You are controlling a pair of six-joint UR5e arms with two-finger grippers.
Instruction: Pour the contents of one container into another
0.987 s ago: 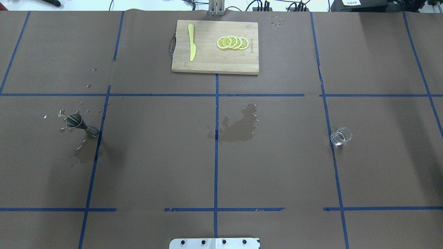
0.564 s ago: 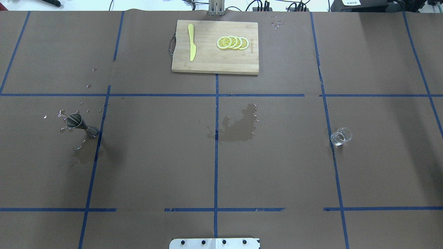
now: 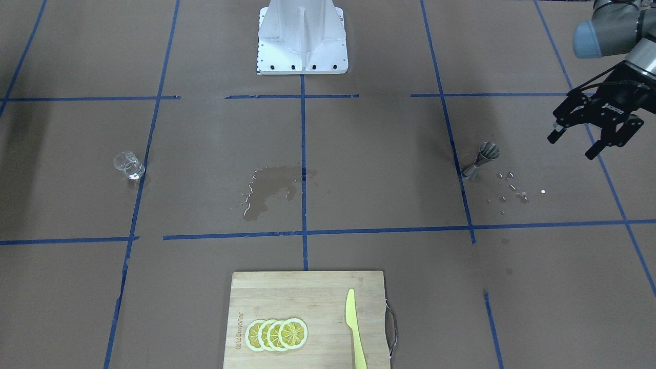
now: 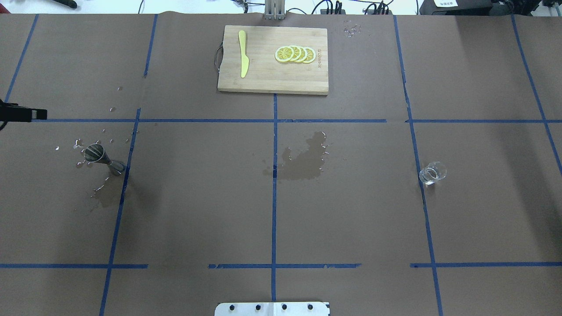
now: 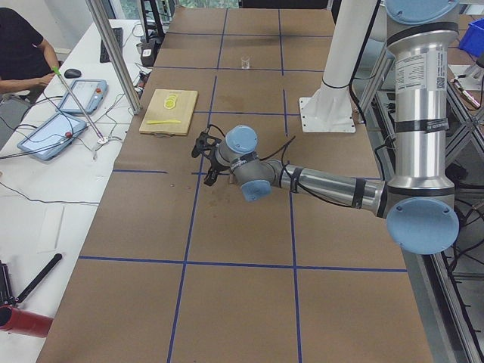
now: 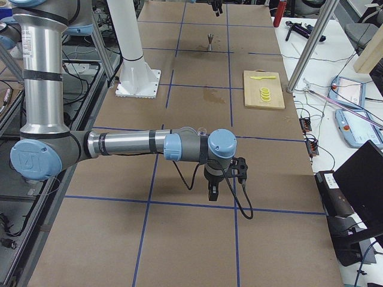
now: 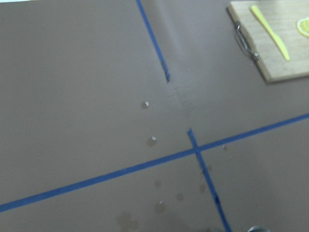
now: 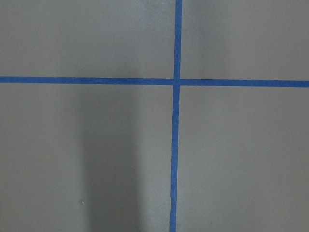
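The grey steel jigger (image 4: 102, 157) stands upright on the table's left side, also seen in the front-facing view (image 3: 479, 161), with water droplets around it. The clear glass tumbler (image 4: 432, 172) stands upright far off on the right side (image 3: 128, 165). My left gripper (image 3: 574, 144) hovers open and empty above the table, outboard of the jigger and apart from it. One of its fingertips (image 4: 30, 114) pokes in at the overhead view's left edge. My right gripper (image 6: 215, 188) shows only in the exterior right view, low over the table near the tumbler (image 6: 202, 128); it is open and empty.
A wooden cutting board (image 4: 272, 81) at the far middle carries a yellow knife (image 4: 243, 55) and lemon slices (image 4: 295, 54). A wet stain (image 4: 305, 160) darkens the table's centre. The robot base (image 3: 302, 36) stands at the near edge.
A finger of my left gripper has come into the overhead view at the left edge, where no arm showed before. Jigger and tumbler have not moved.
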